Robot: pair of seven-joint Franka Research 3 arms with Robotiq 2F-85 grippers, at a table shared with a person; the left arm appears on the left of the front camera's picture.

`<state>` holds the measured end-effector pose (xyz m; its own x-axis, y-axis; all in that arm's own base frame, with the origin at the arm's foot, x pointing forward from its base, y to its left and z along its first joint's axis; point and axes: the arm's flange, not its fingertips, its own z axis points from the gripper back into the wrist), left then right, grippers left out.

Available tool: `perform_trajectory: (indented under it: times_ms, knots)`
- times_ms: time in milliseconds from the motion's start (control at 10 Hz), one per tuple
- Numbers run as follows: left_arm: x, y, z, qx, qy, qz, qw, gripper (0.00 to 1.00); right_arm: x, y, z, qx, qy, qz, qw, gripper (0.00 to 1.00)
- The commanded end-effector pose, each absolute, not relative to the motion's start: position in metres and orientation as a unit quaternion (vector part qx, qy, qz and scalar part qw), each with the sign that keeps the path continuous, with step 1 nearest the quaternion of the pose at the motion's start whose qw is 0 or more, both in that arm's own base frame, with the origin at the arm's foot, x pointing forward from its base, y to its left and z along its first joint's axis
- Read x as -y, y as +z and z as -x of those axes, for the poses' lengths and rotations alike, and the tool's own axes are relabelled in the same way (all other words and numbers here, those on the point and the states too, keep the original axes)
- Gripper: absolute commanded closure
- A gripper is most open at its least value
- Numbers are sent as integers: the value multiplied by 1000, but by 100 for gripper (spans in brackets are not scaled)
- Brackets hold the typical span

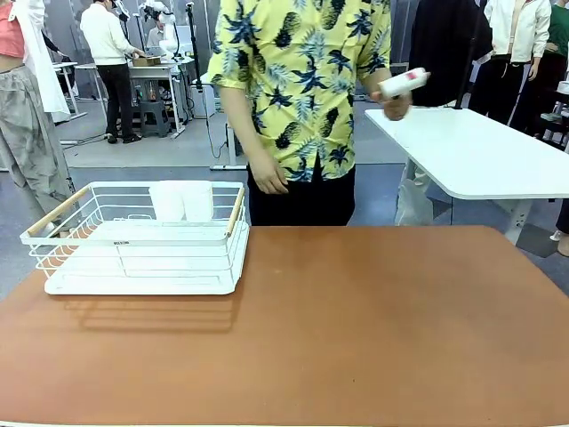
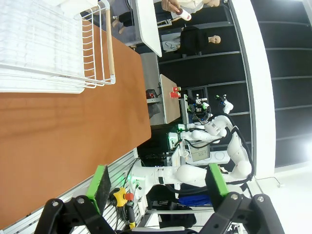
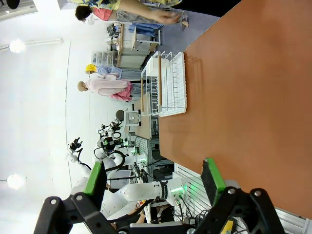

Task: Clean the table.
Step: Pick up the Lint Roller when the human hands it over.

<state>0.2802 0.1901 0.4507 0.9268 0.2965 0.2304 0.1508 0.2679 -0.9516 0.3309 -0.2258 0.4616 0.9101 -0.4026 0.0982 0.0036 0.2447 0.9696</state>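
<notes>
Here, at the left end of the reddish-brown worktop (image 1: 373, 338), we see a white wire rack (image 1: 133, 240) with wooden handles, standing flat near the far edge. Two white cups (image 1: 182, 201) stand side by side against its back wall. Behind the middle of the worktop's far edge stands a person (image 1: 302, 80) in a yellow patterned shirt. One hand (image 1: 267, 178) hangs low at the hip. The other hand (image 1: 393, 100) is raised to the right and holds a white bottle (image 1: 405, 82) above the far left corner of a white table (image 1: 480, 156), which stands beyond the worktop's right end.

In the left wrist view, the left gripper (image 2: 157, 181) has its green pads wide apart with nothing between them. The worktop's long edge lies just beyond it, and the rack sits farther along. In the right wrist view, the right gripper (image 3: 153, 176) is likewise spread wide and holds nothing. It is raised beside the worktop's edge, with the rack well apart at the far end.
</notes>
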Motion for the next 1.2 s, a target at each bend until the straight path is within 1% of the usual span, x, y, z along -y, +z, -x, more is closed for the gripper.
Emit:
perform_trajectory:
  times_ms: [0,1100]
  knots:
    - [-191,451,-279,186,47,606,772,0,225,464,-329,166,-133,-602,770,0]
    - [-191,451,-279,186,47,606,772,0,225,464,-329,166,-133,-602,770,0]
